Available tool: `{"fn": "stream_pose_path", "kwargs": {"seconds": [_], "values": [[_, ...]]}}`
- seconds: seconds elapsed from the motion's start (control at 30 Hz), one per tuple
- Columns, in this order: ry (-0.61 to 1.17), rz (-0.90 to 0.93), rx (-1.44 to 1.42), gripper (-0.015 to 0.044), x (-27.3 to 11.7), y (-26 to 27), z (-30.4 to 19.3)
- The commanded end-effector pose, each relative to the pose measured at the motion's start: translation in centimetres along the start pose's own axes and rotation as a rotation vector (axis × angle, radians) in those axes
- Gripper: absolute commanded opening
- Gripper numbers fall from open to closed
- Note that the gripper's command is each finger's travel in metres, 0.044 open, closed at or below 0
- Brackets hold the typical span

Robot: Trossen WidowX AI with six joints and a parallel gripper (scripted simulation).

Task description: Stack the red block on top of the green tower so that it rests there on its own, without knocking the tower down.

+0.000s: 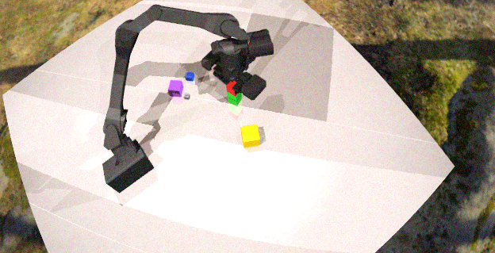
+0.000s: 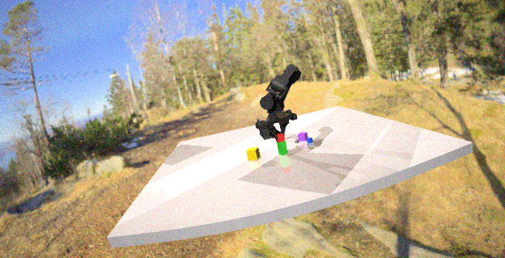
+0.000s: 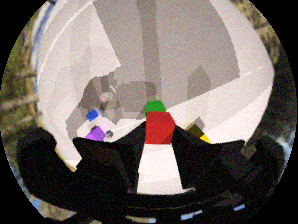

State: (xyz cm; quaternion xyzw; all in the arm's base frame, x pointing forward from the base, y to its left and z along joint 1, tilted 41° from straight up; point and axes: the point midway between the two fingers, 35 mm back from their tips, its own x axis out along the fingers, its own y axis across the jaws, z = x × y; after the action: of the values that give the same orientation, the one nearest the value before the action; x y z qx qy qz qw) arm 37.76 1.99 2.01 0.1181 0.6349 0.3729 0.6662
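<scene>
Red block (image 2: 280, 137), small, rigid and probably light, sits clamped by its side faces between the fingers, right atop the green tower (image 2: 282, 147) mid-counter (image 2: 364, 183).

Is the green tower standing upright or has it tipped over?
Upright. The green tower stands vertical on the table, with the red block directly above it, gripped by the gripper.
</scene>
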Motion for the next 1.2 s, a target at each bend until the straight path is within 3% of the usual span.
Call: {"fn": "stream_pose_path", "kwargs": {"seconds": [0.0, 0.63, 1.17], "values": [[-0.002, 0.004, 0.002, 0.0, 0.1, 0.05, 0.04], [-0.002, 0.003, 0.002, 0.0, -0.21, 0.06, 0.07], [0.0, 0.0, 0.001, 0.042, 0.09, 0.01, 0.01]]}}
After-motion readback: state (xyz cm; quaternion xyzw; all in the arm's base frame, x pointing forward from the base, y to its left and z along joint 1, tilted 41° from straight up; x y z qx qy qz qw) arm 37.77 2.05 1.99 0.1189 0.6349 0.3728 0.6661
